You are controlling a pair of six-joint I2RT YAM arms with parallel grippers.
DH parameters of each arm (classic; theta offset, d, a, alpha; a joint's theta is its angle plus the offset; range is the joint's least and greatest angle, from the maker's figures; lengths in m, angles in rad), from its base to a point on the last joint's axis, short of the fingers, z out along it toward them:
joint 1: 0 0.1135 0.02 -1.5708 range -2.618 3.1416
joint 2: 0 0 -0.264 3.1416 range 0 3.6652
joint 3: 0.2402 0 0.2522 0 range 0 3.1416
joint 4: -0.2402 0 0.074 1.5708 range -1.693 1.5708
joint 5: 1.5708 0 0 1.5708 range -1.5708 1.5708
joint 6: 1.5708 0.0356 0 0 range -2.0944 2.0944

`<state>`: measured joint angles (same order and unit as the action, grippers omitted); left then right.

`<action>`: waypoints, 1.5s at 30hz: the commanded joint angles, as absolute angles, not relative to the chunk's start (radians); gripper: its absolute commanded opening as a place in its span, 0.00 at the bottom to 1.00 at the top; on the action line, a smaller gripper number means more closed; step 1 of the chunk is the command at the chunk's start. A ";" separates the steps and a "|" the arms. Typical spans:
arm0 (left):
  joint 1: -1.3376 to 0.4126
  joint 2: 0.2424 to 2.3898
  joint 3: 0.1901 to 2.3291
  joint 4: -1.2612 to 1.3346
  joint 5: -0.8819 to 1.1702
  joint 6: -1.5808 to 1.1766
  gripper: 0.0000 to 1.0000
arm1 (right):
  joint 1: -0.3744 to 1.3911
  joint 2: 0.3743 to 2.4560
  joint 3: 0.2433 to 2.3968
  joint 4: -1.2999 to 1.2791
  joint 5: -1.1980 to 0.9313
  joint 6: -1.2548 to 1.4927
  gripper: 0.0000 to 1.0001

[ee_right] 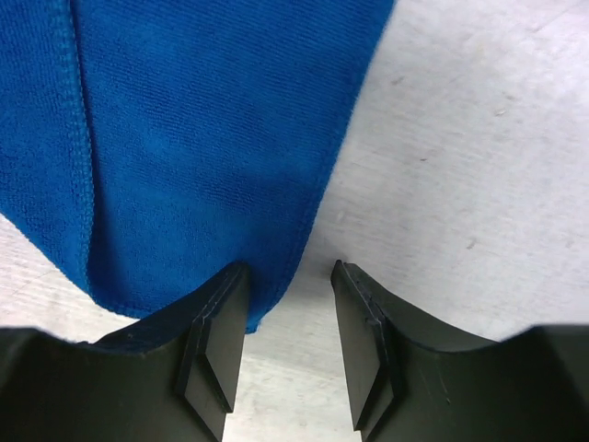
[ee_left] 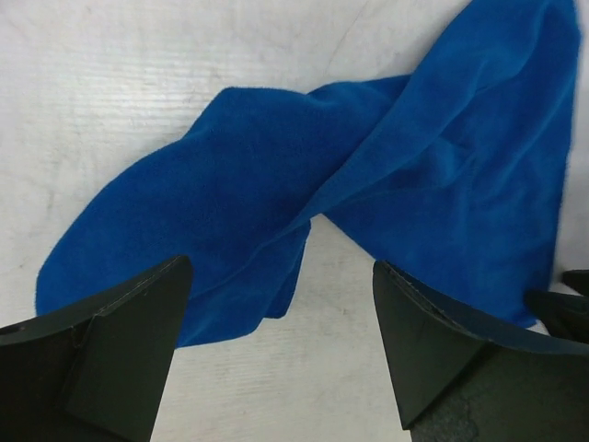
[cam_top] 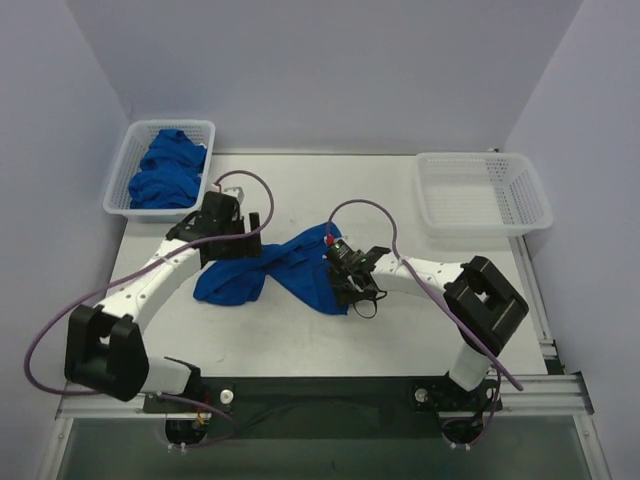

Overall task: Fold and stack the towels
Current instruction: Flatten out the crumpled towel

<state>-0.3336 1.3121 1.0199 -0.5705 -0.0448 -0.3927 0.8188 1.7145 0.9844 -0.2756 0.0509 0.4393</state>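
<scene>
A crumpled blue towel (cam_top: 298,268) lies in the middle of the white table (cam_top: 420,330), spread in a loose twisted shape. My left gripper (cam_top: 257,232) hovers at its back left part; in the left wrist view it (ee_left: 281,269) is wide open and empty, with the towel (ee_left: 276,166) beyond and below the fingers. My right gripper (cam_top: 346,272) is over the towel's right edge. In the right wrist view it (ee_right: 290,269) is open, and the towel's hemmed corner (ee_right: 202,138) lies against its left finger (ee_right: 216,322), not clamped.
A white basket (cam_top: 122,172) at the back left holds several crumpled blue towels (cam_top: 168,170). A second white basket (cam_top: 483,193) stands empty at the back right. The table's metal rail (cam_top: 320,392) runs along the near side by the arm bases.
</scene>
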 commanded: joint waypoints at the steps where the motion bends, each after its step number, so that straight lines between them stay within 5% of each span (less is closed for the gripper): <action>1: -0.341 1.469 1.071 -0.509 -0.055 -0.351 0.91 | 0.805 1.684 0.927 -0.305 0.140 0.463 0.42; 7: -0.341 1.621 1.088 -0.532 0.007 -0.382 0.88 | 0.658 1.629 0.854 -0.313 0.135 0.462 0.41; 11: -0.347 1.574 0.920 -0.532 0.175 -0.497 0.86 | 0.580 1.628 0.891 -0.316 0.130 0.416 0.41; 19: -0.468 1.145 0.523 -0.483 0.390 -0.764 0.86 | 0.488 1.718 1.057 -0.341 0.106 0.345 0.41; 26: -0.489 0.893 0.619 -0.600 0.286 -0.835 0.88 | 0.488 1.637 1.069 -0.356 0.019 0.319 0.44; 29: -0.485 0.966 0.738 -0.591 0.174 -0.786 0.89 | 0.497 1.585 1.065 -0.362 0.006 0.328 0.44; 35: -0.425 1.311 1.013 -0.497 0.086 -0.603 0.72 | 0.529 1.488 1.011 -0.371 -0.035 0.367 0.45; 45: -0.436 1.791 1.334 -0.476 0.008 -0.292 0.70 | 0.584 1.352 0.884 -0.385 -0.005 0.411 0.48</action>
<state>-0.4316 1.7302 1.2621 -0.4973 0.0532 -0.4313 0.5705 1.4071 0.9043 -0.3431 -0.0231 0.3855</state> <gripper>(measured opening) 0.704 0.472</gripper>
